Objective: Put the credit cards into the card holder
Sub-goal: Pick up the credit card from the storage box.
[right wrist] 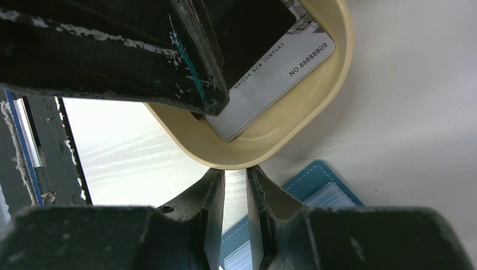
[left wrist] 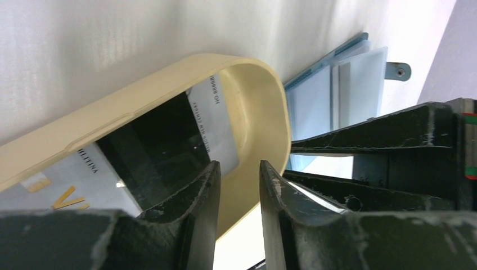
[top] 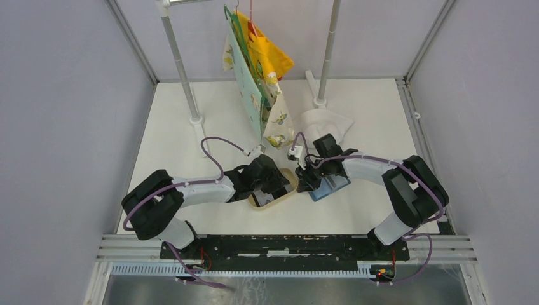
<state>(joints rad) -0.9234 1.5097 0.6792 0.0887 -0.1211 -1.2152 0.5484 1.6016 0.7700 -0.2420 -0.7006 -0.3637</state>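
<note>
My left gripper (left wrist: pixel 238 169) is hovering over the smooth cream oval tray (left wrist: pixel 169 79), scuffed black jaws standing slightly apart with nothing between them. The glossy black-and-silver cards (right wrist: pixel 275 70) are lying flat inside the tray, one reading "NEW CENTURY" and "NO 88888809". My right gripper (right wrist: pixel 235 175) is at the right end rim of the tray, just beside the open, stitched blue wallet (right wrist: pixel 318 175), jaws showing a thin gap; I cannot tell whether they are pinching anything.
</note>
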